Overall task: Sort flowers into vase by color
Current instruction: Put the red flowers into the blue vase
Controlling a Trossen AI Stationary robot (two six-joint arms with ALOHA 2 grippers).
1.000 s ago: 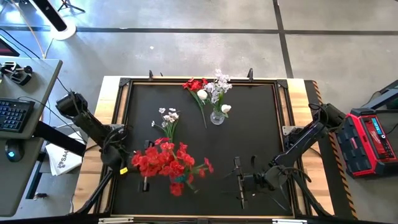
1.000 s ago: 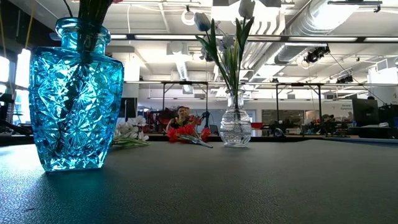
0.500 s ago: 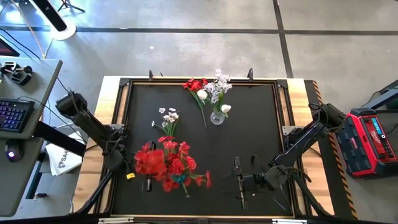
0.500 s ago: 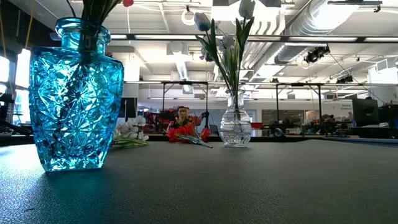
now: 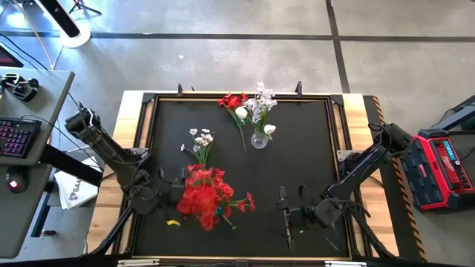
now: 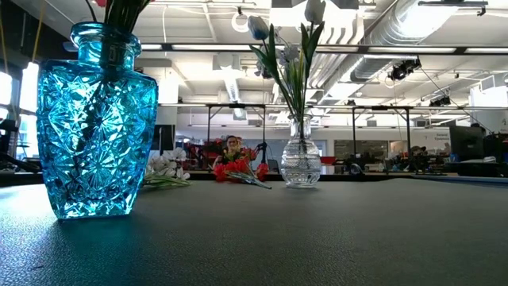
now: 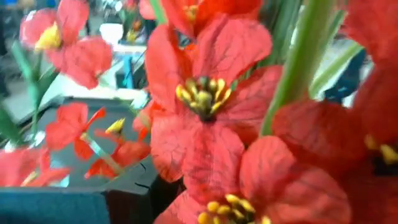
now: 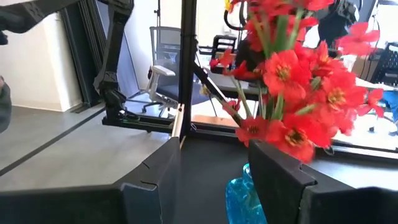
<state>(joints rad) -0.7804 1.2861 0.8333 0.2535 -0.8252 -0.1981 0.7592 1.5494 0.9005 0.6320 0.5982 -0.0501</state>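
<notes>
A bunch of red flowers [image 5: 206, 196] stands with its green stems in the neck of a blue cut-glass vase [image 6: 95, 119] at the near left. My left gripper [image 5: 177, 197] is right against that bunch on its left side, and red blooms [image 7: 199, 93] fill its wrist view. A clear vase [image 5: 258, 138] at the far middle holds white flowers. On the table lie a loose red flower [image 5: 234, 102] and a white sprig [image 5: 200, 139]. My right gripper [image 5: 286, 216] rests open at the near right, facing the blue vase [image 8: 242, 199].
Black table top with raised frame rails [image 5: 237, 94] round it. The loose red flower's stem [image 5: 242, 133] lies just left of the clear vase. Bare table lies between the two vases and right of the clear one. A desk with a keyboard [image 5: 18, 137] stands beyond the left edge.
My left arm has moved toward the table's right and near edge, in against the red bunch. The bunch has drawn together and shifted right; blooms that spread out to its left now stand closer over the vase. My right arm has kept still.
</notes>
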